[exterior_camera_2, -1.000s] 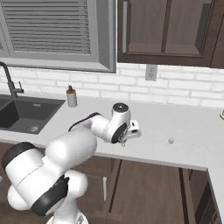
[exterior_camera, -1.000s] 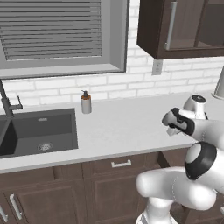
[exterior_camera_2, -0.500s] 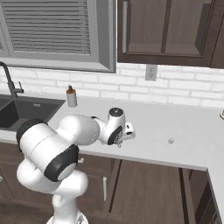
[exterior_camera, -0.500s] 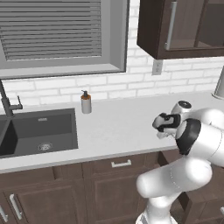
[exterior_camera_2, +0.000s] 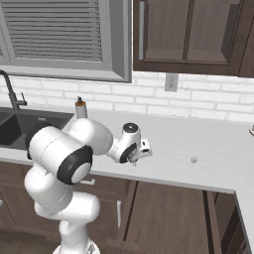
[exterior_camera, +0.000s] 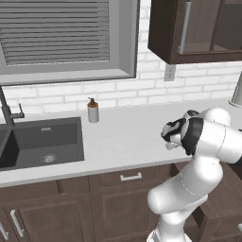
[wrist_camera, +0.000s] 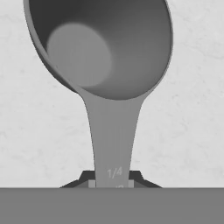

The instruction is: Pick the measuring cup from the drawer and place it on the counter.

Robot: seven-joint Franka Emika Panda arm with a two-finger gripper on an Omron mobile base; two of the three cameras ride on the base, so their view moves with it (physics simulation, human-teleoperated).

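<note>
The measuring cup [wrist_camera: 103, 48] is held by its handle, bowl pointing away from the hand and its open side facing the hand camera, with the light stone of the counter [wrist_camera: 192, 118] behind it. The handle runs straight down to the gripper [wrist_camera: 111, 181], whose two dark fingers are closed on the handle end (a "1/4" mark is stamped on the handle just above the grip). In the right base view the gripper [exterior_camera_2: 140, 152] sits over the counter [exterior_camera_2: 213, 149] near its front edge, at the end of the folded white arm. A tiny grey round thing [exterior_camera_2: 193, 159] lies on the counter well to the right of the gripper. In the left base view the gripper [exterior_camera: 168, 137] is over the counter [exterior_camera: 123, 137], well apart from the soap bottle [exterior_camera: 93, 110], which stands upright near the back wall just beside the sink [exterior_camera: 40, 142].
</note>
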